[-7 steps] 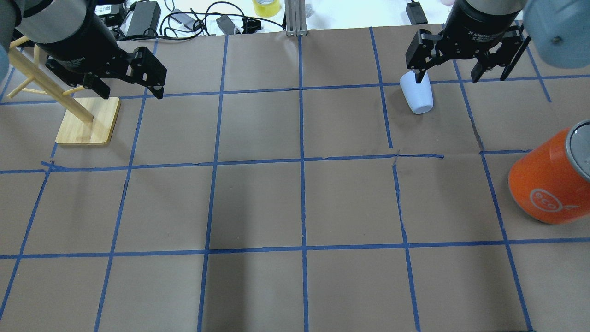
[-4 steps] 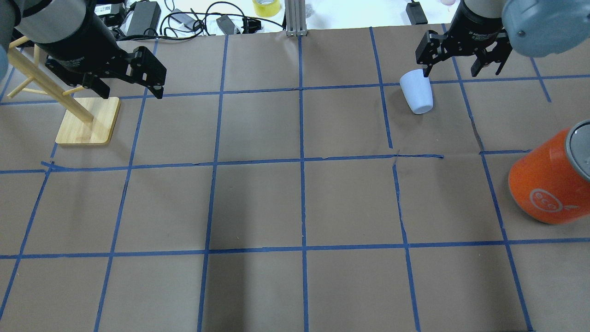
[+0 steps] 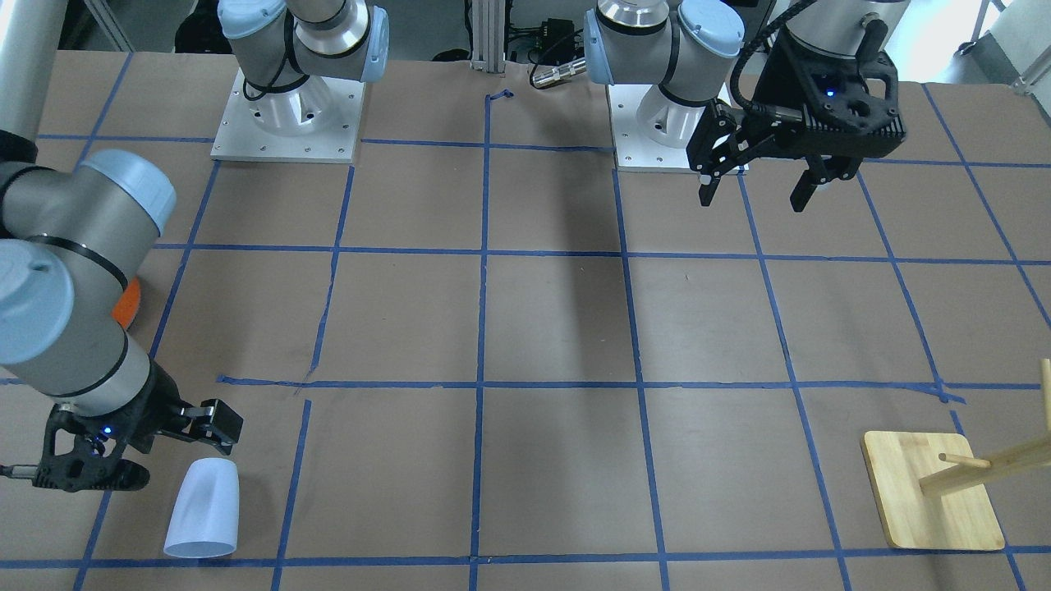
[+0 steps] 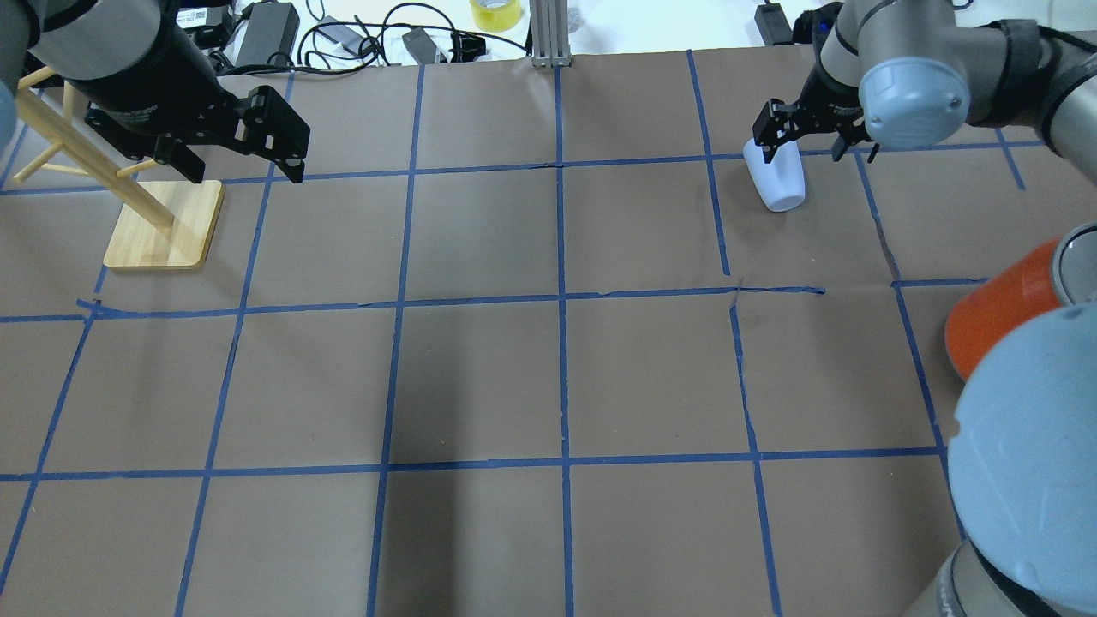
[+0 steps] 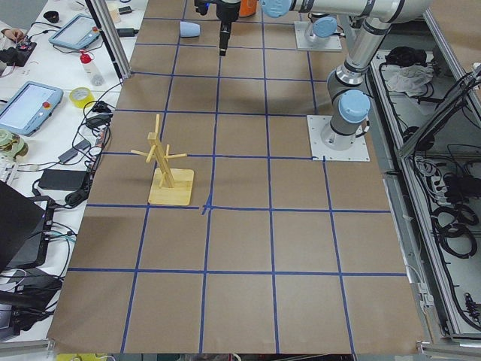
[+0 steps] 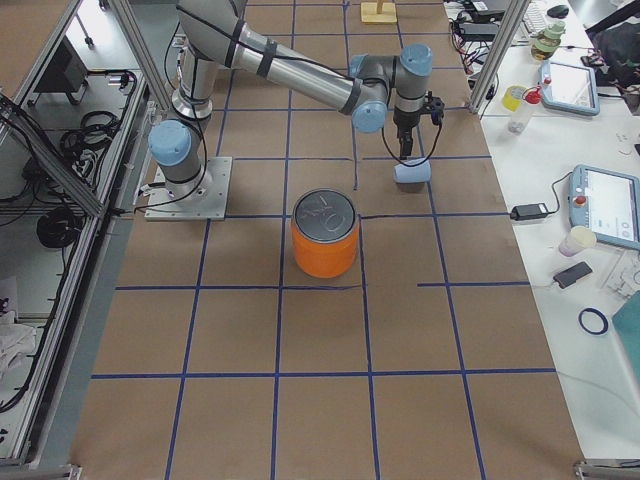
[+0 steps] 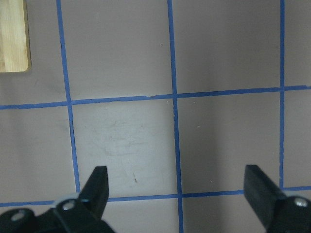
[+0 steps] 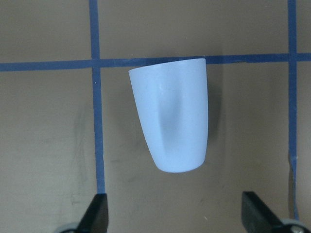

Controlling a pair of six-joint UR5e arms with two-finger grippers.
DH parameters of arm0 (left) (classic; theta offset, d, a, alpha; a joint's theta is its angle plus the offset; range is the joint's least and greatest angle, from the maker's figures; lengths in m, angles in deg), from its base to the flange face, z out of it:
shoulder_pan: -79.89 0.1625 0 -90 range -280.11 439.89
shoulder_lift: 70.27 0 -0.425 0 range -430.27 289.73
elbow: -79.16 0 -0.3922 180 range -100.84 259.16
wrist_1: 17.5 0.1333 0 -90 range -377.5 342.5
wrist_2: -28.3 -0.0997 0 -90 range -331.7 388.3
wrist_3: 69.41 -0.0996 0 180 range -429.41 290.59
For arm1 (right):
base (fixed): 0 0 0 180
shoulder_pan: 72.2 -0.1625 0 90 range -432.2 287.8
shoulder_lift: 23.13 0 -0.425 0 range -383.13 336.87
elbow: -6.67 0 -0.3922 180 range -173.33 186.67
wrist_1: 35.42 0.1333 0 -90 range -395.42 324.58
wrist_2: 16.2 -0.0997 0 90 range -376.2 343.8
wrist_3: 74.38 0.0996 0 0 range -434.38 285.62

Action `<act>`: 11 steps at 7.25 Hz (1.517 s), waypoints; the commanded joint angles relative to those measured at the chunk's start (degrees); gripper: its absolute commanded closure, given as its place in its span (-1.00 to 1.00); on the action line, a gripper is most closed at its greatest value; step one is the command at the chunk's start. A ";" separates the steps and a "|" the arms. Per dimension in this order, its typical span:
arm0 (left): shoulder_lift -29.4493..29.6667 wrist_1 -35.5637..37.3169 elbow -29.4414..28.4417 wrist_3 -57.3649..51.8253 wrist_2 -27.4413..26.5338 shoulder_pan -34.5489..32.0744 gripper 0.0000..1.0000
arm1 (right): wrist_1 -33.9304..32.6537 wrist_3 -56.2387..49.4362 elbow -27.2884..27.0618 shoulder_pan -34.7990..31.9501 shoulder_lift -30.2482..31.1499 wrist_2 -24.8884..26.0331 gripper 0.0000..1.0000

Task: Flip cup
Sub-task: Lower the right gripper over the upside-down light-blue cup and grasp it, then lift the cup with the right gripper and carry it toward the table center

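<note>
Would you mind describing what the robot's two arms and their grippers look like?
The left arm and right arm are silver-grey tubes with pale blue joint caps. The left gripper and right gripper are black, each with two slim fingers. A black cable loops to the left wrist; small blue lights glow on both wrist mounts.

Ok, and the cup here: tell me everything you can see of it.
The cup is small, pale blue-white, handleless and tapered, of smooth matte plastic by its look, with a shallow groove down its side. It lies on its side on the brown paper table, wide rim pointing away from the robot and reaching a blue tape line, rounded base towards it. The right gripper hangs open above it, jaws spread wider than the cup; nothing but the table seems to touch it.
</note>
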State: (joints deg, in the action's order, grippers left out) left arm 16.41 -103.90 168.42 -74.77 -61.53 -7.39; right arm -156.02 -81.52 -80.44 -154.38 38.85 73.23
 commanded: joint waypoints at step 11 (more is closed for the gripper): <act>0.15 0.00 -0.05 1.93 0.00 -0.09 -1.00 | -9.83 -11.13 0.02 -8.48 -5.04 -6.55 -0.06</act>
State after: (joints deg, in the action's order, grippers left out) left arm 16.54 -103.90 168.41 -72.93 -61.50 -7.47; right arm -165.78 -89.75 -79.95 -158.86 32.49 67.33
